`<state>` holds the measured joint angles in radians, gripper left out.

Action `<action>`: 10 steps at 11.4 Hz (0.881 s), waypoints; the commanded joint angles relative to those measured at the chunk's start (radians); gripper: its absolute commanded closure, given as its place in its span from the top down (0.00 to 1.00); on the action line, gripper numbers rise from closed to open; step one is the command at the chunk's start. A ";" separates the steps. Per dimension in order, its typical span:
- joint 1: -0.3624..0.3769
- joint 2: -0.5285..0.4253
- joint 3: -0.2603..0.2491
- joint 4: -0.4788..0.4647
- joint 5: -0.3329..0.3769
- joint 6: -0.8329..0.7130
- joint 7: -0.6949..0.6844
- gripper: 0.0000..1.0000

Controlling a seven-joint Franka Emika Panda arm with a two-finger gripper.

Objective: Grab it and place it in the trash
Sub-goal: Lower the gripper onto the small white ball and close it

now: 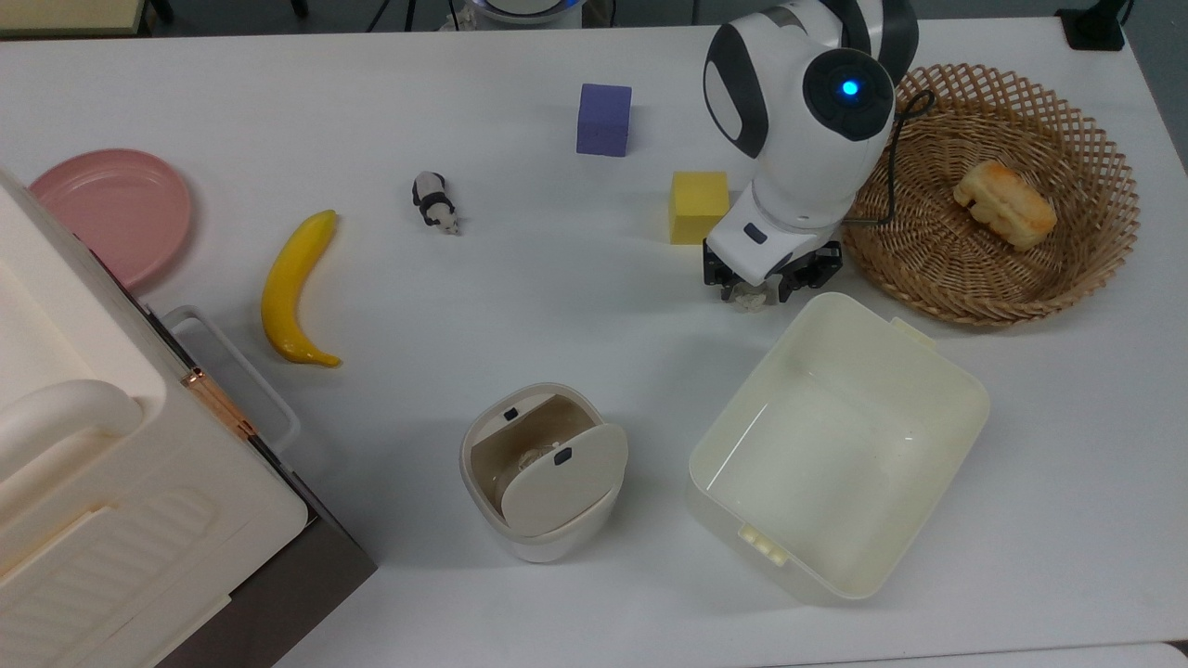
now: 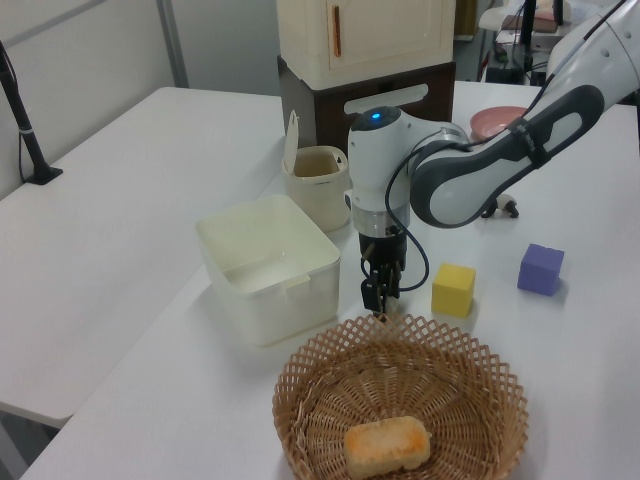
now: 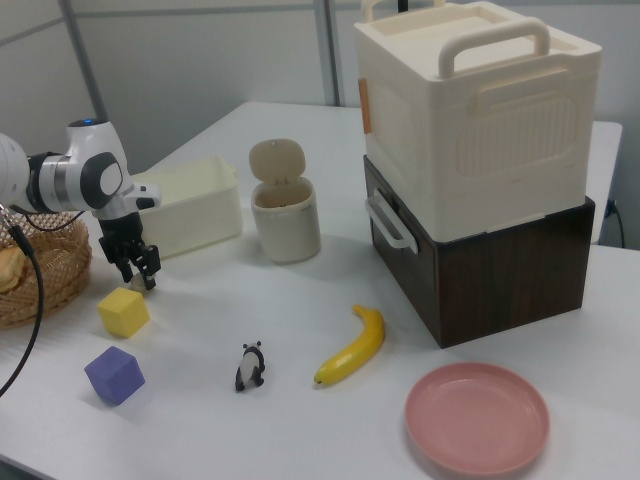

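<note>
The small crumpled off-white paper wad lies on the white table between the yellow cube and the cream tub. My gripper is lowered straight over it, open, with a finger on either side; the arm's white wrist hides most of the wad. In the left view the gripper points down just beyond the basket's far rim. The trash, a rounded white bin with its beige swing lid tilted, stands toward the top view's lower middle, left of the tub.
A wicker basket holding a bread piece sits close on the top view's right of the gripper. A purple cube, panda figurine, banana and pink plate lie to the left. A large cream box fills the lower left corner.
</note>
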<state>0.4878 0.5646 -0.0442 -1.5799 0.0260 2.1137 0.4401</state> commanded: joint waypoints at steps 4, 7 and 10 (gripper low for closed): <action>0.017 0.011 -0.016 0.008 -0.032 0.015 0.019 0.38; 0.015 -0.015 -0.017 0.009 -0.034 0.009 0.014 0.37; 0.005 -0.081 -0.026 0.009 -0.032 -0.026 -0.030 0.36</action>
<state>0.4884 0.5534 -0.0548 -1.5502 0.0096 2.1137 0.4379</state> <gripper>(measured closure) 0.634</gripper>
